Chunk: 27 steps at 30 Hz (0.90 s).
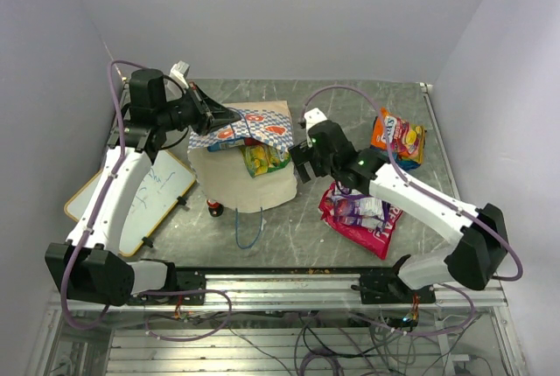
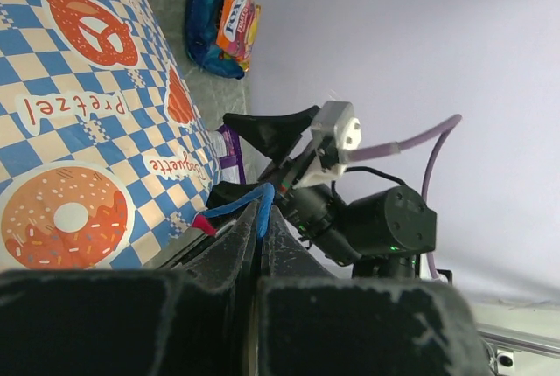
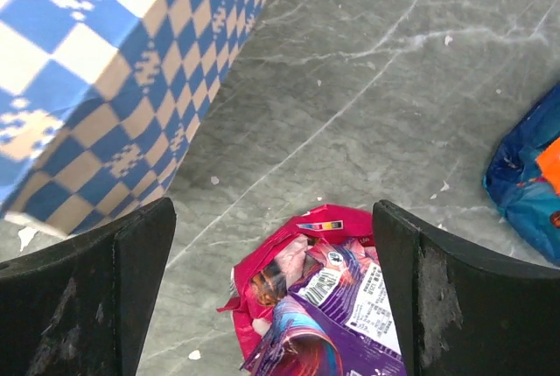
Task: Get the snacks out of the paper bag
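Found the paper bag (image 1: 236,185) lying flat on the surface (image 1: 293,232), plain cream body toward the arms, blue-and-white checkered band with pretzel and doughnut prints at the far end. Judged that end raised to open the mouth for reaching in. Saw a whiteboard (image 1: 144,192) just left of the bag, no part of the job. Counted pink and purple packets (image 1: 360,217), shiny and crumpled together, just right of the bag and out on the surface. Right jaws hung by the bag's right edge, spread wide with nothing between. Spotted blue and orange packets (image 1: 398,138) farther right of the bag, well apart from it. Made out a glossy green and yellow packet (image 1: 264,159) in the bag's mouth under the lifted band, seemingly the one left to take. Noted a small red-capped bottle (image 1: 214,208) at the bag's near-left edge. Traced a thin blue cord handle (image 2: 241,204) at the bag's far-left corner: left jaws clamped tight on it, holding the band up.
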Motion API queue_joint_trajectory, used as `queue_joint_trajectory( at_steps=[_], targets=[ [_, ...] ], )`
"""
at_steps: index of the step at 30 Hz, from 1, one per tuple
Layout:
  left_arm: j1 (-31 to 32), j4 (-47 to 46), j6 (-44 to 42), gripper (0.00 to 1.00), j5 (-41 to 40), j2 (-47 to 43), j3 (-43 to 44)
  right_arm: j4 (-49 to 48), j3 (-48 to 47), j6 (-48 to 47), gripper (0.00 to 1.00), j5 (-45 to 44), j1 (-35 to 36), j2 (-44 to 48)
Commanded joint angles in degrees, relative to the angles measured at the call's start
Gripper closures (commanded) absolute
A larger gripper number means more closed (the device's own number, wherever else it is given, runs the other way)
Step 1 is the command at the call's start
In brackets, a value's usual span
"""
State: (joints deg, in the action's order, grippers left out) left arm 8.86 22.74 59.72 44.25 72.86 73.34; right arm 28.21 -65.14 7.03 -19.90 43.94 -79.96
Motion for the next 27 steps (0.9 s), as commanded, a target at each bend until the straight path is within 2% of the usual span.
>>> queue_joint_trajectory(
  at_steps=[1,6,10,14,17,21,23,27],
  targets=[
    [0.54,1.11,-1.26,0.93,1.44,-1.57,0.97,0.86,-3.35,-4.65,0.04,2.44,1.07,3.84],
    [0.63,1.07,-1.17,0.93,1.28,-2.37,0.39,2.75,-7.33,-11.54,0.04,8.45,4.7,5.76],
    [0.57,0.14,-0.33,0.93,1.42,-2.5,-0.26,0.11,-4.94,-16.83,0.07,17.59,12.26,9.61],
    [0.63,0.69,-0.83,0.93,1.41,-1.99,0.43,-12.68,4.94,-24.74,0.09,24.24,22.73,16.47],
    [0.7,0.26,-0.34,0.93,1.68,-1.68,0.57,-20.95,10.1,-27.87,0.11,25.0,27.9,16.07],
    [0.71,1.12,-0.78,0.93,1.52,-1.67,1.31,-22.68,7.36,-35.58,0.13,16.67,33.29,6.4],
    [0.72,1.46,-0.83,0.93,1.55,-1.82,1.39,-24.82,5.01,-39.06,0.14,6.94,34.17,0.28],
    [0.72,1.28,-0.18,0.93,1.49,-2.31,0.98,-35.93,2.82,-43.29,0.13,-14.85,33.65,-9.84]
  ],
)
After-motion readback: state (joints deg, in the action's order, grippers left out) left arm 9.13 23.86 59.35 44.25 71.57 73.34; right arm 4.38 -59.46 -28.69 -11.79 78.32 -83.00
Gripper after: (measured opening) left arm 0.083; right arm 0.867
